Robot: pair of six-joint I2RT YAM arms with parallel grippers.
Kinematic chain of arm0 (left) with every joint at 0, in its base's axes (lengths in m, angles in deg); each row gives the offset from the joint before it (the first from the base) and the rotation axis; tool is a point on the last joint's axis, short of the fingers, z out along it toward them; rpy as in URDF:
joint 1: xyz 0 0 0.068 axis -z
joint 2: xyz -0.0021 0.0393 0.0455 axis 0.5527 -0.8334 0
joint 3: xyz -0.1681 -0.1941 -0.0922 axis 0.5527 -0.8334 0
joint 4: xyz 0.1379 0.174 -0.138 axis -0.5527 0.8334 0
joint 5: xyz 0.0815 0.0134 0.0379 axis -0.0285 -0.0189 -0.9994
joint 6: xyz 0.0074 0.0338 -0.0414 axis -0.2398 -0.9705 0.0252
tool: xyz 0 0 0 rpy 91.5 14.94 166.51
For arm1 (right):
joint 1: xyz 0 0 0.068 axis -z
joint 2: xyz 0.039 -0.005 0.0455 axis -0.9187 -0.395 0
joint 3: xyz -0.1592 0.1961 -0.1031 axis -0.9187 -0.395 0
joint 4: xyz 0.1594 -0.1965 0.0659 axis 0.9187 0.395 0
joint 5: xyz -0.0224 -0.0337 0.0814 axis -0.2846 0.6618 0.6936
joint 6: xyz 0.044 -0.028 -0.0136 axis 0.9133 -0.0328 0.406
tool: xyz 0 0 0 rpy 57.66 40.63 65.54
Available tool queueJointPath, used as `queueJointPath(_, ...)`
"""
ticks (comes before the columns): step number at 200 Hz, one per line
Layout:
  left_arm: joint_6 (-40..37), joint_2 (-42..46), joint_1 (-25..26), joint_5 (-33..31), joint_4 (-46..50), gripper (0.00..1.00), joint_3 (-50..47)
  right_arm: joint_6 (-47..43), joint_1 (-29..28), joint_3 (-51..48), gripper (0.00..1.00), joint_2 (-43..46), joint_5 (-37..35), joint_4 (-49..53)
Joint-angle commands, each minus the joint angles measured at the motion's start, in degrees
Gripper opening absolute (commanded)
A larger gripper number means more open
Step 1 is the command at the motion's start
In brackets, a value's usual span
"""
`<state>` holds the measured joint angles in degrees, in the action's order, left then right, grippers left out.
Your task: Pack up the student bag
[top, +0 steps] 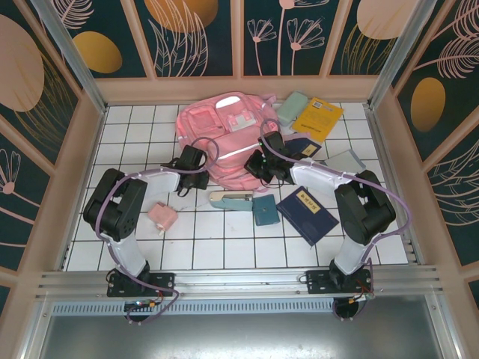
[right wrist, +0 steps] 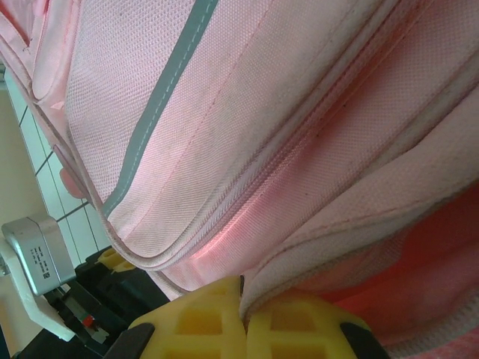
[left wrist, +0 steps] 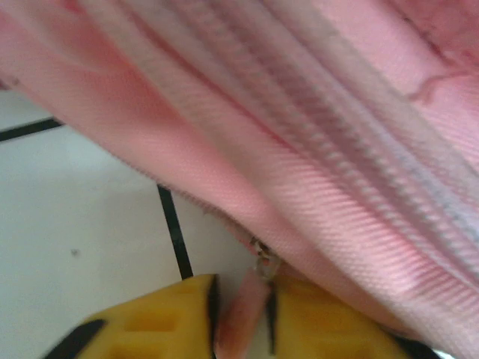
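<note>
The student bag (top: 224,138), large, soft and pink, lies flat at the back centre of the white tiled table. My left gripper (top: 196,176) is at its near left edge. In the left wrist view its yellow fingers (left wrist: 172,314) are closing on the bag's pink zip pull (left wrist: 241,314), just below the metal slider (left wrist: 263,263). My right gripper (top: 259,165) is at the bag's near right edge. In the right wrist view this gripper (right wrist: 243,290) is shut on a fold of the bag's fabric (right wrist: 262,134) beside a zip seam. A pale reflective strip (right wrist: 161,97) crosses the bag's front.
A small pink pouch (top: 162,217), a white and teal stapler (top: 230,199), a teal wallet (top: 265,210) and a navy booklet (top: 307,215) lie in front of the bag. A mint case (top: 293,106), a yellow book (top: 317,118) and a grey item (top: 344,161) lie at the right.
</note>
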<state>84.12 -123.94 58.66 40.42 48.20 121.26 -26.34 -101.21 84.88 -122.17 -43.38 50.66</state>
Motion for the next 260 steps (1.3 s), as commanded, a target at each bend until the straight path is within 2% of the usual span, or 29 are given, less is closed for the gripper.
queueJointPath(1,-0.3,-2.0,0.4,0.1,1.7,0.11,1.0,0.1,0.7,0.0,0.0,-0.2,-0.4,-2.5)
queueJointPath(14,0.2,-1.7,0.4,-1.0,2.2,0.0,0.9,0.0,0.7,0.1,0.0,-0.2,-0.4,-2.3)
queueJointPath(48,2.2,-0.5,0.1,-6.4,4.9,0.0,1.5,0.0,0.8,-0.2,0.0,1.1,-1.2,-1.9)
queueJointPath(71,4.3,0.1,-1.9,-9.9,7.6,0.0,1.5,0.1,1.1,-1.2,0.0,2.6,-2.3,-1.2)
queueJointPath(112,8.6,-2.9,-9.5,-8.9,11.0,0.0,6.8,0.6,1.6,-4.5,0.0,5.5,-3.0,-1.4)
queueJointPath(169,12.3,-10.8,-12.7,-12.4,17.0,0.0,18.5,0.2,1.6,-6.6,0.0,7.2,-3.1,-1.5)
queueJointPath(188,14.0,-8.1,-12.7,-14.8,17.5,0.0,16.6,-0.8,1.7,-5.8,0.0,6.7,-3.4,-1.3)
queueJointPath(217,16.2,-0.5,-12.7,-17.9,18.5,0.0,8.6,-4.7,2.5,-1.4,0.0,4.1,-2.8,-0.2)
queueJointPath(260,21.6,11.9,-12.7,-18.2,21.0,0.0,-2.4,-13.6,2.8,11.0,0.0,-4.2,-1.3,4.8)
